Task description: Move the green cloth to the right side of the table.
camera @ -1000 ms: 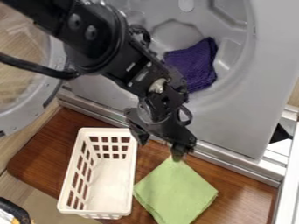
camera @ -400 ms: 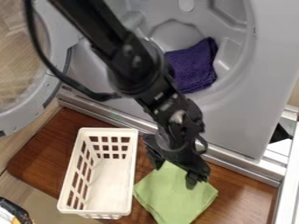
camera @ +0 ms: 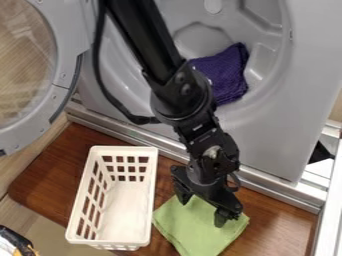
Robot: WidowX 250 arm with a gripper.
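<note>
- Rating progress as early: counting gripper placement at the cloth as done, judging grasp, shift and release as left.
- Finding the green cloth (camera: 194, 231) on the wooden table (camera: 280, 216), lying just right of the white basket (camera: 124, 149), well short of the table's right edge.
- Logging the black gripper (camera: 202, 208) at the cloth's upper part, showing spread fingers; reading as released, grasping nothing.
- Needing a pinch of fabric next, then a carry towards the table's right edge; probably risking a slip if catching only the top layer.
- Losing part of the cloth's upper area behind the gripper.
- Cutting off the cloth's lowest corner and the table's lower right part at the bottom of the view.
- Not making out whether fingertips are touching fabric or hanging just above.
- Not telling layer count for sure; seeming folded along the lower left edge.
</note>
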